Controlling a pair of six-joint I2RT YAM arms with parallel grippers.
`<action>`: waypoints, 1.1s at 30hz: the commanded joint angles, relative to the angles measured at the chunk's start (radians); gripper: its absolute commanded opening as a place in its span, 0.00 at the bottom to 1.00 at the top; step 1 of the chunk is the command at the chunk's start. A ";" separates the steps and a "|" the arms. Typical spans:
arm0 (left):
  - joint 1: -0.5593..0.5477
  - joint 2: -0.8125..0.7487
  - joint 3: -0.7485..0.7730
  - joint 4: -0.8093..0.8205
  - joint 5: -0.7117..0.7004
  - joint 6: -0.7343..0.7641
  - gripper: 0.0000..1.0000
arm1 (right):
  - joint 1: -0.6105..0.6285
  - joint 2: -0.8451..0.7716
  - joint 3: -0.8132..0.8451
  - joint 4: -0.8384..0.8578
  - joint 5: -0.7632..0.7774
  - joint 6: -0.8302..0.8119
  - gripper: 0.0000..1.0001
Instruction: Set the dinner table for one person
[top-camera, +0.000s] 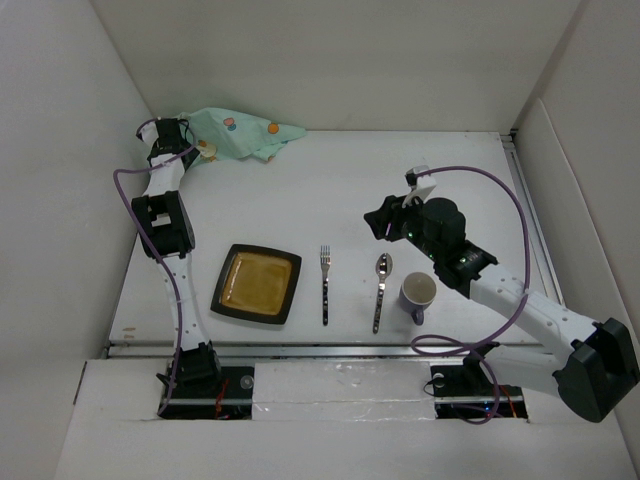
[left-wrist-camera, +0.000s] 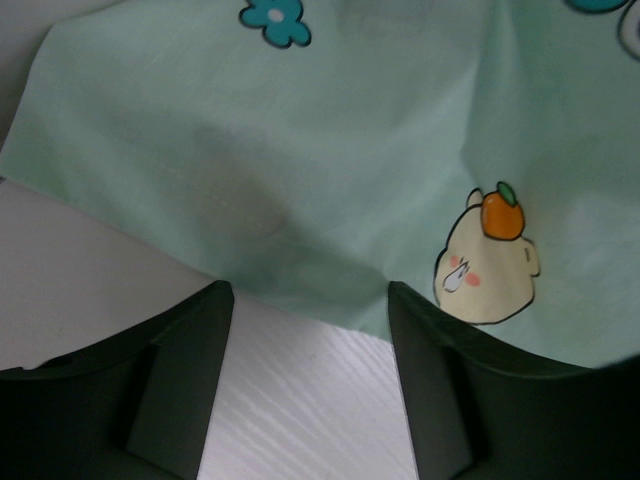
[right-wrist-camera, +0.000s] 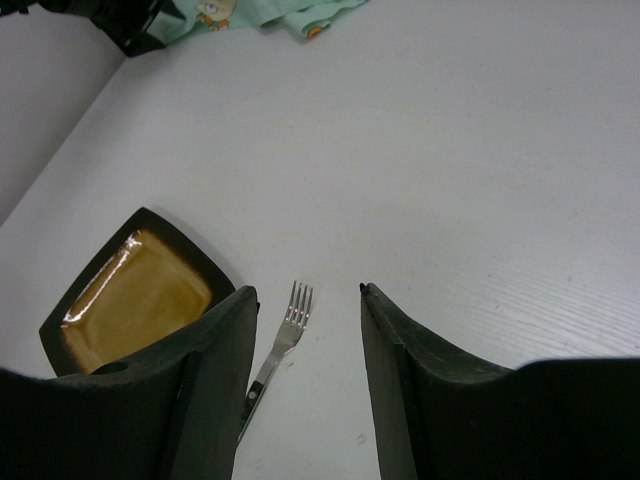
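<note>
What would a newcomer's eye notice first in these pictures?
Probably the square dark plate with an amber glazed centre, in a row with a silver fork, silver spoon and dark blue mug along the near edge of the white table. Next, the mint-green cartoon-print cloth crumpled in the far left corner, at the left gripper.

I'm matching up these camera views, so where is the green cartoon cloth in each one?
Top external: green cloth far left on the white table, beside the left gripper.
Left wrist: fills the upper frame, just past the fingers.
Right wrist: top edge, left of centre.
Shared landmark: the white table under it.
</note>
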 joint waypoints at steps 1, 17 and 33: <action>-0.002 0.027 0.095 -0.028 0.022 0.028 0.62 | 0.028 0.057 0.053 0.085 -0.027 -0.004 0.51; -0.022 0.000 -0.018 0.061 0.242 0.063 0.00 | 0.057 0.138 0.126 0.097 0.039 -0.019 0.51; -0.045 -0.810 -1.067 0.262 0.250 0.113 0.00 | 0.048 0.381 0.247 0.209 0.086 0.062 0.00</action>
